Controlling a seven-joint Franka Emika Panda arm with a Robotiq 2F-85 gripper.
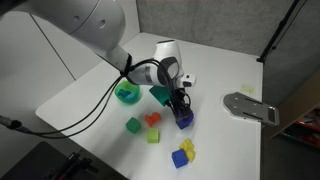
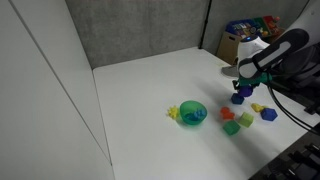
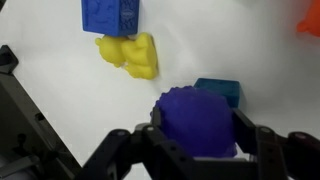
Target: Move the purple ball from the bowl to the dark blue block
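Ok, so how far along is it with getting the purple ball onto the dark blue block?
Done: the purple ball is out of the bowl, clamped in the gripper. In hand: the wrist view shows the ball right next to the dark blue block. Left: settle it on the block and release.

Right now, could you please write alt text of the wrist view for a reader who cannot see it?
The claw grips the purple ball at the bottom of the frame, with the dark blue block showing just behind it. Farther up on the white table lies a brighter blue block joined to a yellow piece.
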